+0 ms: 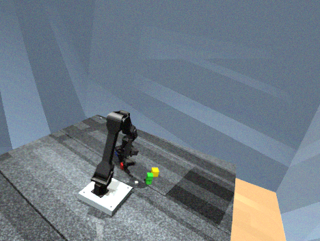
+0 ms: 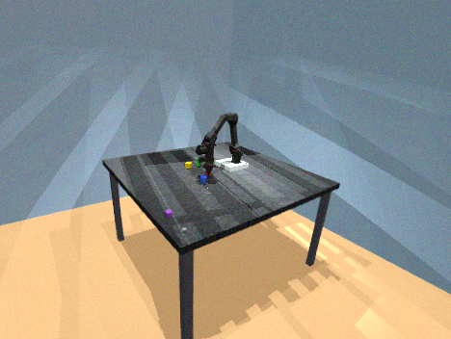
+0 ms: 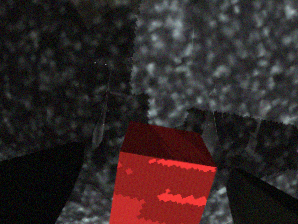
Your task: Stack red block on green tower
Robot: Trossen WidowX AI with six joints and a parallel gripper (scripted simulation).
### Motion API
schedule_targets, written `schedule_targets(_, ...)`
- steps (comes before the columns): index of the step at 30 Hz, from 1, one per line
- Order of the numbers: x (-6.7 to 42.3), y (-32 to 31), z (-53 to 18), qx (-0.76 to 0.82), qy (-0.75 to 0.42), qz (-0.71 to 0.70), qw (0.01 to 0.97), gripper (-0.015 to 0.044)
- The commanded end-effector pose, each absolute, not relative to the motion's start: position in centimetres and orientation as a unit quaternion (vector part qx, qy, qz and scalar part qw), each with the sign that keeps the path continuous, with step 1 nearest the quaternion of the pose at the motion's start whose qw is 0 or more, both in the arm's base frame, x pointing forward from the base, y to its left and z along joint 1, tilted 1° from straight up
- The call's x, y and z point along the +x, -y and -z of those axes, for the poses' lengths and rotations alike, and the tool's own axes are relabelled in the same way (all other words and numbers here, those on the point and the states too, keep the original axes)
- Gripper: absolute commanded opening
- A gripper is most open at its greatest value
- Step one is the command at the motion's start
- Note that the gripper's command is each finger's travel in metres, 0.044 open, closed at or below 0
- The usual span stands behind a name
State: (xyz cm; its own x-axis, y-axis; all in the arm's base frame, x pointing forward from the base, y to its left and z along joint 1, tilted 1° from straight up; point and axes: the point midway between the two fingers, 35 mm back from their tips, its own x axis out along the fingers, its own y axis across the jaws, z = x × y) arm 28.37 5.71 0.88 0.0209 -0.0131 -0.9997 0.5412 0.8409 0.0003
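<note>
The red block (image 1: 122, 166) (image 3: 160, 192) sits low at the table, partly hidden by the fingers in the top and exterior views. My gripper (image 1: 124, 164) (image 2: 209, 172) (image 3: 157, 166) points down around it and is open, with one finger on each side of the block. The wrist view shows a gap between the block and each finger, wider on the left. The green tower (image 1: 149, 179) (image 2: 198, 163) stands upright to the right of the gripper in the top view, apart from it, and looks like two stacked green blocks.
A yellow block (image 1: 155, 172) (image 2: 188, 165) is beside the green tower. A blue block (image 1: 116, 153) (image 2: 203, 179) is close to the gripper. A purple block (image 2: 168, 213) lies near the table's edge. The arm's white base (image 1: 117, 203) (image 2: 236, 167) is near the tower.
</note>
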Motion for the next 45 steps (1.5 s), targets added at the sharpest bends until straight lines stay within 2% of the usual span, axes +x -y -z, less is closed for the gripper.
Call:
schedule_targets(1, 28.4, -5.7, -0.9, 0.197, -0.669, 0.204, 0.687, 0.0204)
schedule_targets(5, 28.4, -5.7, -0.9, 0.197, -0.669, 0.204, 0.687, 0.0099)
schedule_targets(12, 28.4, -5.7, -0.9, 0.197, -0.669, 0.204, 0.687, 0.0052)
schedule_targets(14, 28.4, -5.7, -1.2, 0.197, -0.669, 0.204, 0.687, 0.0)
schedule_targets(38, 28.2, -5.9, -12.6, 0.197, -0.669, 0.204, 0.687, 0.0)
schedule_targets(45, 28.3, -6.0, -12.6, 0.198, -0.668, 0.202, 0.688, 0.0)
